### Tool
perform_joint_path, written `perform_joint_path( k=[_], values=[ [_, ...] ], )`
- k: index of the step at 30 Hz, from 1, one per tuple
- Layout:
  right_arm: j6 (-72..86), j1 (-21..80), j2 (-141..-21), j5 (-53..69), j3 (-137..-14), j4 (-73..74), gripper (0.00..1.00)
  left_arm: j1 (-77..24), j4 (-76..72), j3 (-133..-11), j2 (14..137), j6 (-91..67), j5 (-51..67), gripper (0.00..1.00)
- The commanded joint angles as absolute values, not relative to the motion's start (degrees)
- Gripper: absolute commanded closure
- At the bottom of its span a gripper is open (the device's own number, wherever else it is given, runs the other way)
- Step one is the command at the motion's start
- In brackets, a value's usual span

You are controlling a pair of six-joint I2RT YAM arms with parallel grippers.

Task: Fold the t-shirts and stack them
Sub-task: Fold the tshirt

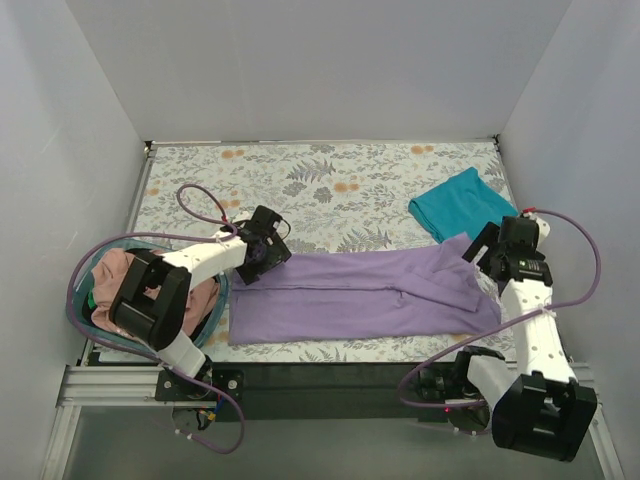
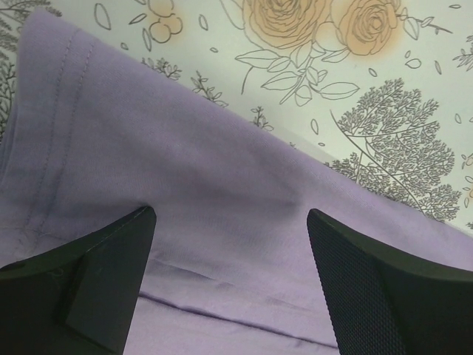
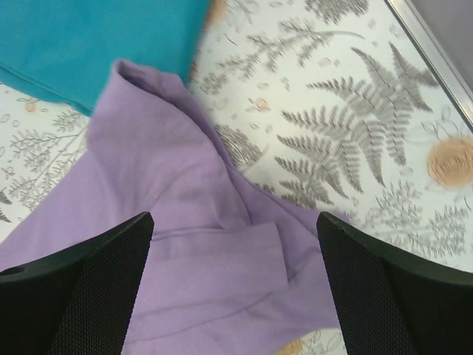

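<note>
A lavender t-shirt (image 1: pixel 360 295) lies in a long band across the near part of the table, with its right end rumpled. My left gripper (image 1: pixel 255 262) hovers open over its upper left corner; the left wrist view shows lavender cloth (image 2: pixel 185 170) and a hem under the spread jaws of this gripper (image 2: pixel 229 222), nothing between them. My right gripper (image 1: pixel 482 250) is open above the rumpled right end (image 3: pixel 185 222), where a folded sleeve lies below that gripper (image 3: pixel 233 222). A folded teal t-shirt (image 1: pixel 460 205) (image 3: pixel 89 44) lies at the back right. Pink t-shirts (image 1: pixel 110 275) sit in the basket.
A round teal basket (image 1: pixel 218 300) stands at the near left beside the left arm. The floral tablecloth (image 1: pixel 330 180) covers the table between white walls. A metal rail (image 1: pixel 110 385) runs along the front edge. Purple cables loop from both arms.
</note>
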State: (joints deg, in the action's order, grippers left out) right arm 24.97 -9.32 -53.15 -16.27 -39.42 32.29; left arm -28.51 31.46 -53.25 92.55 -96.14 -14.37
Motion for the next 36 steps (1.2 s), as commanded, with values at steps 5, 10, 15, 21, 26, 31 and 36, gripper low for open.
perform_joint_path(
  k=[5, 10, 15, 21, 26, 31, 36],
  values=[
    [13.3, -9.5, -69.8, -5.5, -47.5, 24.4, 0.08, -28.2, 36.8, -49.4, 90.5, -97.0, -16.9, 0.16],
    [14.1, -9.4, -77.2, -4.7, -47.3, 24.2, 0.16, -28.3, 37.3, -48.6, 90.4, -97.4, -16.8, 0.15],
    [16.5, -9.5, -79.4, -14.3, -44.0, 24.9, 0.16, -28.2, 37.8, -46.9, 88.4, -98.8, -16.7, 0.15],
    [16.5, -9.2, -85.9, -5.8, -41.5, 22.0, 0.34, -28.3, 37.4, -45.7, 88.1, -99.2, -15.0, 0.16],
    [16.1, -4.8, -87.1, -0.5, -40.8, 18.0, 0.69, -28.3, 37.4, -44.2, 86.4, -99.8, -13.5, 0.15],
    [17.2, 4.0, -87.8, 0.3, -42.9, 16.0, 0.99, -28.6, 37.6, -42.5, 82.6, -100.3, -12.4, 0.16],
    [16.8, 12.0, -92.7, -1.4, -51.1, 15.3, 0.99, -28.9, 38.2, -40.4, 82.3, -101.3, -9.8, 0.16]
  ],
)
